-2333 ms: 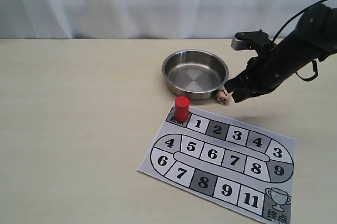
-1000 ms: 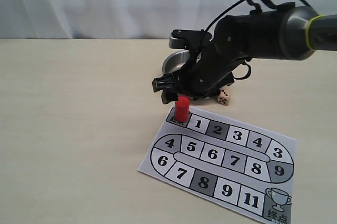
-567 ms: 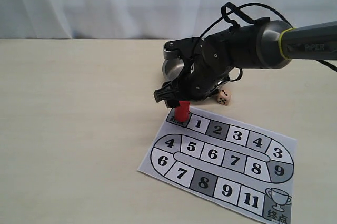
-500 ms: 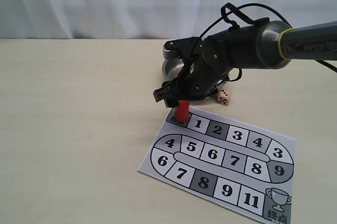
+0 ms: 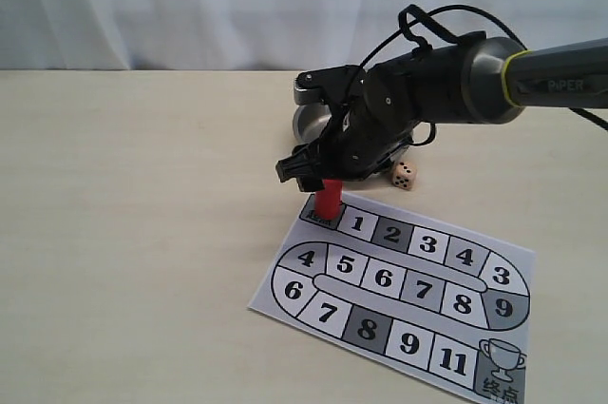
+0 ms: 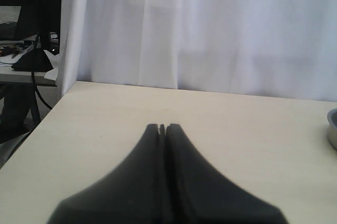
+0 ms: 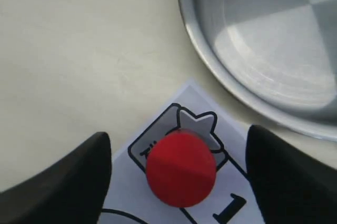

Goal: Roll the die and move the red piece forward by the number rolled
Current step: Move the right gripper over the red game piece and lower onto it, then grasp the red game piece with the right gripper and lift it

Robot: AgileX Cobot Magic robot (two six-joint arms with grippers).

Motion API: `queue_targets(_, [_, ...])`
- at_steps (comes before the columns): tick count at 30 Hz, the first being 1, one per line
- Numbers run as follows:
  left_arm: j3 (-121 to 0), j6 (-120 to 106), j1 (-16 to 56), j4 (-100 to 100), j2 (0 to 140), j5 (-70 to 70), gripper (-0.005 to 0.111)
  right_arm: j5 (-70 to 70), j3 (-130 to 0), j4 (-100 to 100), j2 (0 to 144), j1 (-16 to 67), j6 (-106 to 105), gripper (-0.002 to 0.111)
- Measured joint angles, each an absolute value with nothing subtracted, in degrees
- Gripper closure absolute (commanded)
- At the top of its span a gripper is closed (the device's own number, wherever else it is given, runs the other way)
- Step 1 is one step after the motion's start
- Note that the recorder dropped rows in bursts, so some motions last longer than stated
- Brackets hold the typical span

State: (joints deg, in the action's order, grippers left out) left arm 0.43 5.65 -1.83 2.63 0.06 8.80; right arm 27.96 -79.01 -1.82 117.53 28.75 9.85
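- Exterior view. The right hand hangs low over the red piece, which stands upright on the dark start square at the far-left corner of the paper board. Only the lower part of the piece shows under the hand.
- The die lies on the table just beside the metal bowl, outside it. Its pips are too small to count.
- The right arm reaches across from the right side, forearm over the bowl, wrist bent down toward the board.
- Left wrist view. The left hand has its fingers pressed together with nothing between them. It is parked over bare table, well apart from the board, with only a sliver of the bowl's rim in view.
- Right wrist view. The right hand's fingers stand spread, one on each side of the red piece, with a clear gap on both sides. No contact yet.
- Judged risk: the piece does not look quite centred between the fingers, so one finger may touch first and tip or shove it off the square.
- Judged risk: the board is loose paper, so a low finger could snag and drag it.
- Judged risk: the bowl sits near the hand, so the hand may clip its rim.
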Motion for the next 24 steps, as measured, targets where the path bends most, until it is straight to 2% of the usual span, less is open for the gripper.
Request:
queue_targets(2, [0.4,5.6,-1.8,2.6,0.1,8.8,0.107,27.6,-79.0,-1.8,118.2,28.7,9.8,0.057])
queue_targets(17, [0.4,5.6,-1.8,2.6,0.1,8.8,0.107,26.8,-79.0,-1.8,120.7,28.7,9.8,0.059])
queue_targets(20, [0.4,5.6,-1.8,2.6,0.1,8.8,0.107,26.8,-79.0,-1.8,120.7,28.7,9.8,0.076])
queue_targets(24, [0.4,5.6,-1.8,2.6,0.1,8.8,0.107,26.8,-79.0,-1.8,120.7,28.7,10.0,0.103])
